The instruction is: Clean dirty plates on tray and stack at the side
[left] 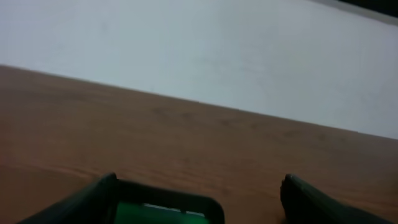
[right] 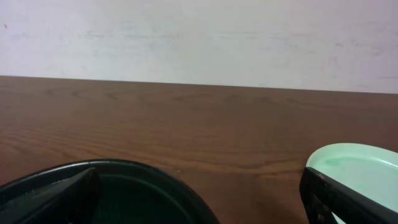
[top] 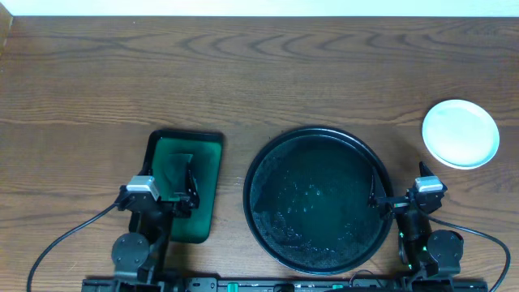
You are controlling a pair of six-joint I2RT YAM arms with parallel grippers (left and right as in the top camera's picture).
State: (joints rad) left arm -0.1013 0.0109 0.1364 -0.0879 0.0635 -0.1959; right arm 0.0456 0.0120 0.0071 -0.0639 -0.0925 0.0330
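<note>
One white plate (top: pixel 461 134) sits apart, beyond the released right fingers (right: pixel 348 199); left fingers (left: pixel 317 206) released too.

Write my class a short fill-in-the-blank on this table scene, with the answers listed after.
1. The number of plates on the black tray is ____.
2. The white plate lies on the table to the ____ of the black tray.
3. The left gripper hovers over the ____ tray.
4. The right gripper, like the left, has its jaws ____.
Answers: zero; right; green; open.
</note>
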